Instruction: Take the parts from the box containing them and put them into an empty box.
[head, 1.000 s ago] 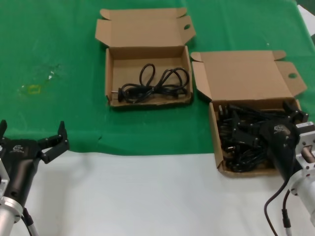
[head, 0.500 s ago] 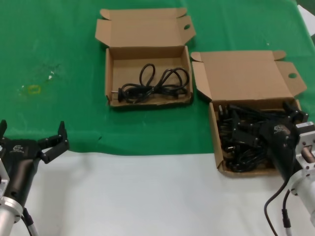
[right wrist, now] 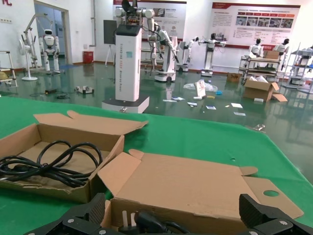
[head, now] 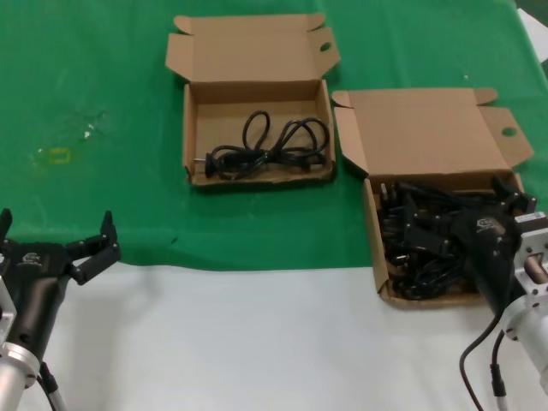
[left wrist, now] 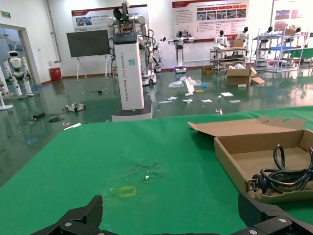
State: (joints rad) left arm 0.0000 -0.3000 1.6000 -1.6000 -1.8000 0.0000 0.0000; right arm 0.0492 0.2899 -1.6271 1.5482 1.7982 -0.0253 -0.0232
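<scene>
- Green cloth point(head: 103, 77) covers the far table, white surface near the robot.
- Two open cardboard boxes sit side by side: the full box point(head: 428, 163) on the right, heaped with tangled black power cords point(head: 419, 248); the receiving box point(head: 257, 128) to its left, holding one looped cord point(head: 265, 150) so far.
- Right gripper point(head: 462, 224) hovers low over the cord heap, fingers spread wide in its wrist view, nothing pinched.
- Left gripper point(head: 53, 248) waits near the table's front edge, prongs spread apart, empty.
- Those cords look light, floppy and prone to snagging neighbours; I'd pinch a bundled loop or the stiff plug body, not a single loose strand.
</scene>
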